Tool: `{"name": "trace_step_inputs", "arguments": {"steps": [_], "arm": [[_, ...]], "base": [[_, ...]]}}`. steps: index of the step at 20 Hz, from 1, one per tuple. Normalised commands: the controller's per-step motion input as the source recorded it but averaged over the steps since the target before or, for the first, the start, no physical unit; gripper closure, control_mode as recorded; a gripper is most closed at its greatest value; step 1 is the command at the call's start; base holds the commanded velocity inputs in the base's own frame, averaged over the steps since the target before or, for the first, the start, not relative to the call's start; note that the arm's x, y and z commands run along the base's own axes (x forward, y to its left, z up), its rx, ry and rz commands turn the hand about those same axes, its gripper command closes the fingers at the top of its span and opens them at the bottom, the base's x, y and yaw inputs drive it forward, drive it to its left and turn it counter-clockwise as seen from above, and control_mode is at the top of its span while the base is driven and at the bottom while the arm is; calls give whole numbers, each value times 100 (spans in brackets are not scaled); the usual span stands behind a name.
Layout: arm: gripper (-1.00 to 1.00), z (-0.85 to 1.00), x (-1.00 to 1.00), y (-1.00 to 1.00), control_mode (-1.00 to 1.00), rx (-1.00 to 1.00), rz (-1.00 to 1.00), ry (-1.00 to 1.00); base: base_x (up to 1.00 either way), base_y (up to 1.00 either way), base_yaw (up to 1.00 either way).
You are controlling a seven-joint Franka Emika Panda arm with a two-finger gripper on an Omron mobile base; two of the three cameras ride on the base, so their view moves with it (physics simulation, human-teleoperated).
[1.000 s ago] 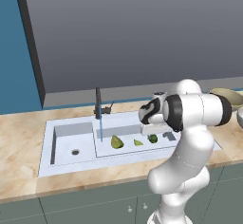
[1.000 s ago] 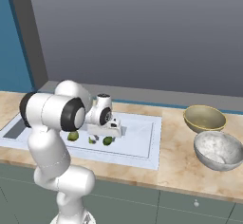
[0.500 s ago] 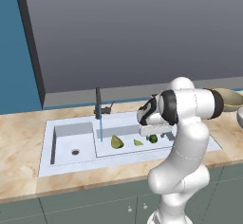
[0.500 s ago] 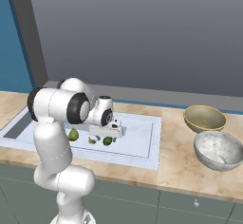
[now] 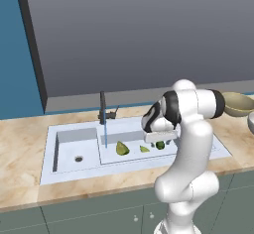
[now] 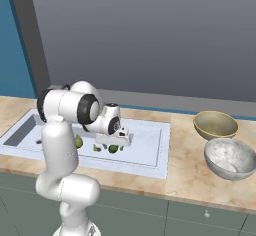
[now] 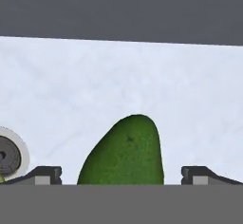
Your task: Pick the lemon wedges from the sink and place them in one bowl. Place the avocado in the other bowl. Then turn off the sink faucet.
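The dark green avocado (image 7: pixel 126 154) lies on the floor of the pale sink (image 7: pixel 142 76), between my two fingertips (image 7: pixel 45 174). My gripper (image 7: pixel 123 175) is open and straddles it without touching. Seen from the base, the gripper (image 5: pixel 159 140) hangs low in the long basin of the sink (image 5: pixel 69 171), right over the avocado (image 5: pixel 160 146). A small pale lemon wedge (image 5: pixel 144 149) and a larger one (image 5: pixel 121 149) lie to its left. Water runs in a blue stream from the dark faucet (image 5: pixel 102 108). From the right, the avocado (image 6: pixel 114 149) peeks out under the gripper (image 6: pixel 114 144).
A tan bowl (image 6: pixel 215 123) and a grey bowl (image 6: pixel 231 157) stand on the counter to the right of the sink (image 6: pixel 150 156). A dark drain (image 7: pixel 7 155) sits near the avocado. The smaller basin with its drain (image 5: pixel 78 158) is at the left. A dark wall rises behind.
The hand has come down into the long basin, closer over the avocado, and the arm's elbow has swung along. The jaws stayed wide apart. The fruit has not moved.
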Motion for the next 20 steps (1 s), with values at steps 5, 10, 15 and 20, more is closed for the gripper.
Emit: {"name": "trace_step_inputs", "arguments": {"steps": [5,10,15,20], "arm": [[100,-23,8,0,-100,0,0,1],[100,-8,0,0,-100,0,0,3],[100,6,0,0,-100,0,0,0],[100,74,0,-2,-100,0,0,-7]], "base": [[0,0,0],[0,0,0],[0,0,0],[0,0,0]]}}
